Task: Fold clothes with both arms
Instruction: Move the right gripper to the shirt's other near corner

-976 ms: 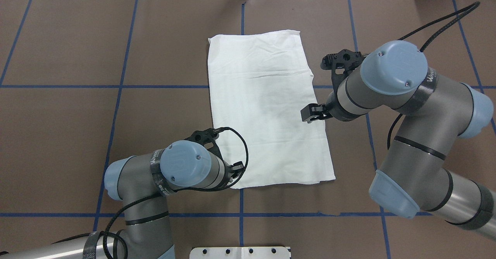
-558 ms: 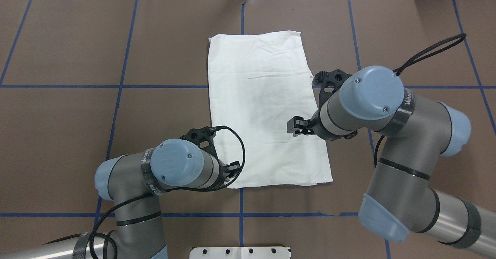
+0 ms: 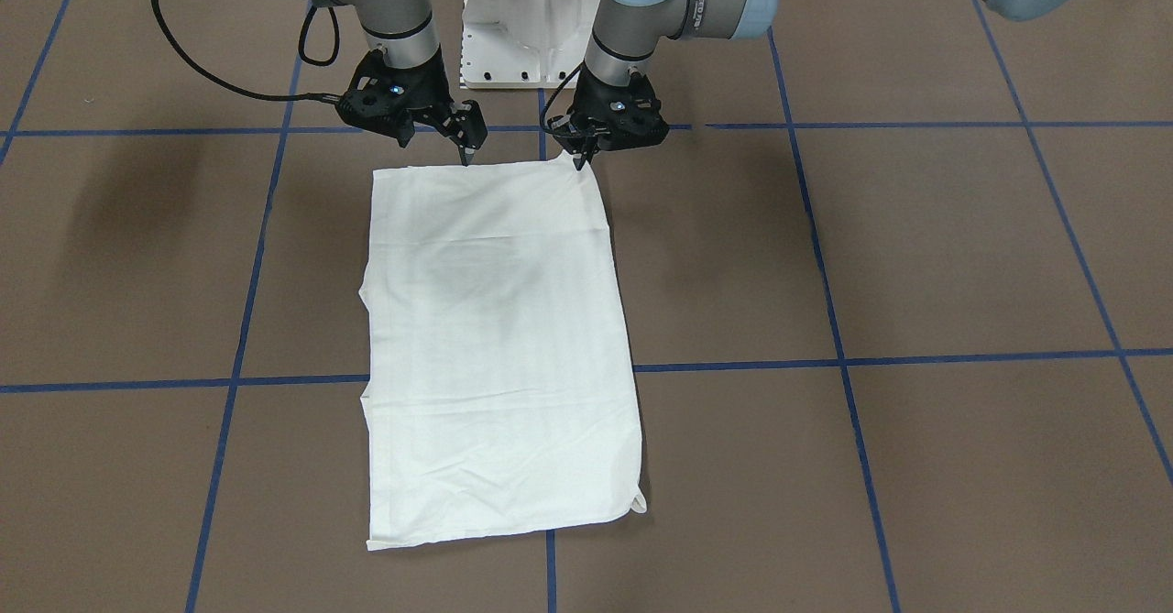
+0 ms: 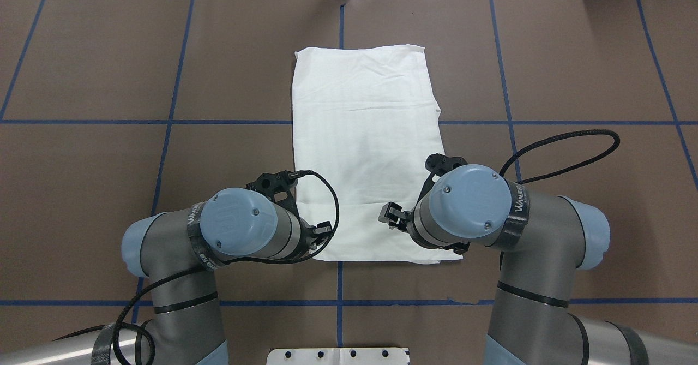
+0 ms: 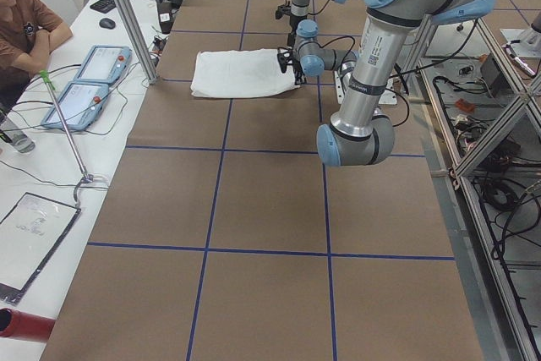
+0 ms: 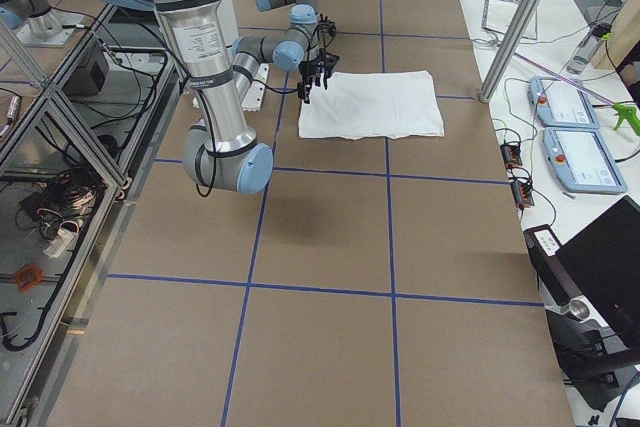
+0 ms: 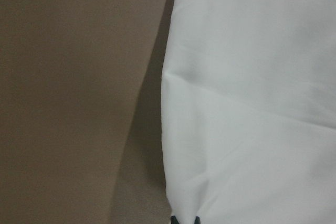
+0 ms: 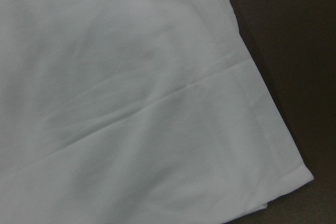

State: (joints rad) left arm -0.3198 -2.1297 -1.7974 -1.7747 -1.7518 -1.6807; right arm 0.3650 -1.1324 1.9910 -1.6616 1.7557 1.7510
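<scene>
The white T-shirt [image 3: 495, 338] lies flat on the desk [image 3: 916, 256] as a long, narrow rectangle, one short edge close to the robot's base and the other far out. You look to be at the start of the next fold, the one that would carry the near short edge over to the far one.

The left arm's fingers [image 3: 581, 150] are drawn together on the near corner on its side. The cloth rises to a small peak there, so I judge that corner pinched. The right arm's fingers [image 3: 467, 141] are spread, with both tips still in the air, inside the other near corner, holding nothing yet. That wrist's camera shows only smooth cloth and the corner off to one side.

Before lifting, you need the right fingers to straddle the hem and close on every layer. After that, raise both corners together at the same height and keep them as far apart as they are now. Otherwise the edge may sag or skew as it travels.
</scene>
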